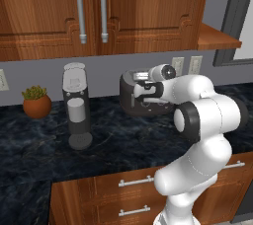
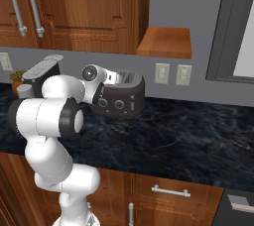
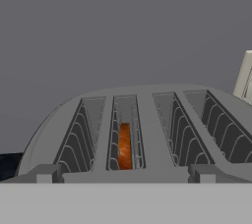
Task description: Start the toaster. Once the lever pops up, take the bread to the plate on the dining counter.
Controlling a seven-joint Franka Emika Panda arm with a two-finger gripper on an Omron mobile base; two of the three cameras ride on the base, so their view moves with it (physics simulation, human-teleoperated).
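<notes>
Open pincer (image 1: 141, 92) poised at near face of toaster (image 2: 130, 91), bread (image 3: 124, 145) sunk in second slot from left just beyond.

Dark grey toaster (image 2: 124, 96), silver top; orange-brown bread (image 3: 124, 145); black marbled counter (image 2: 188, 136); reddish-brown wood cabinets (image 1: 138, 12).

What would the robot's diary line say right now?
hand: open, empty, at toaster front | bread: down in slot | lever: not yet pushed
</notes>
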